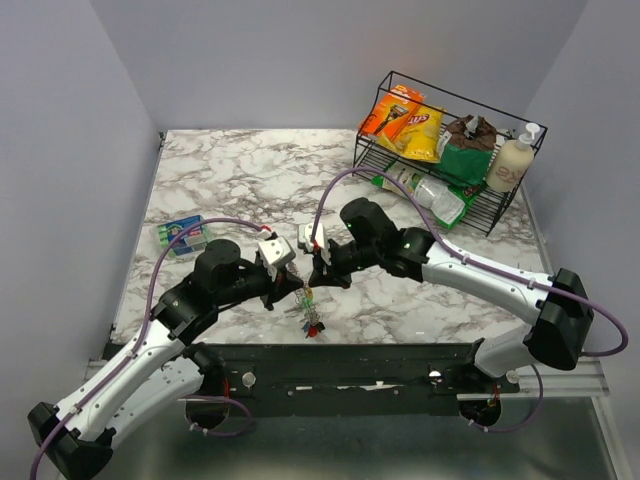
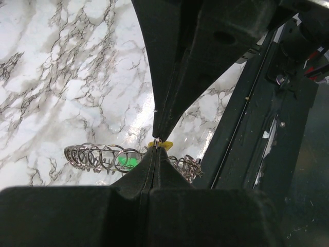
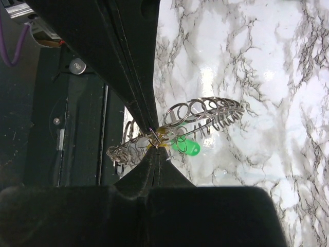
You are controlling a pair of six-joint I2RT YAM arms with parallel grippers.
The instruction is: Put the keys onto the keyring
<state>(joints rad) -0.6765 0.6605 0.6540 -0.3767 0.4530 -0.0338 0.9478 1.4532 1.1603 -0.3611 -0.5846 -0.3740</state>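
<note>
Both grippers meet tip to tip above the table's front edge. My left gripper (image 1: 297, 288) (image 2: 156, 146) is shut, pinching a thin wire loop of the keyring (image 2: 97, 156) (image 3: 205, 109), a silvery coil-like ring hanging between the tips. Facing it, my right gripper (image 1: 313, 283) (image 3: 156, 147) is also shut, with the yellow key (image 3: 163, 135) (image 2: 165, 144) right at its tip. A green key (image 2: 126, 162) (image 3: 189, 148) hangs on the ring. More keys (image 1: 312, 322) dangle below the grippers; how they are attached is too small to tell.
A black wire basket (image 1: 500, 215) at the back right holds snack bags, a water bottle and a soap bottle (image 1: 515, 160). A small blue-green box (image 1: 183, 236) lies at the left. The black mounting rail (image 1: 350, 365) runs just under the hanging keys.
</note>
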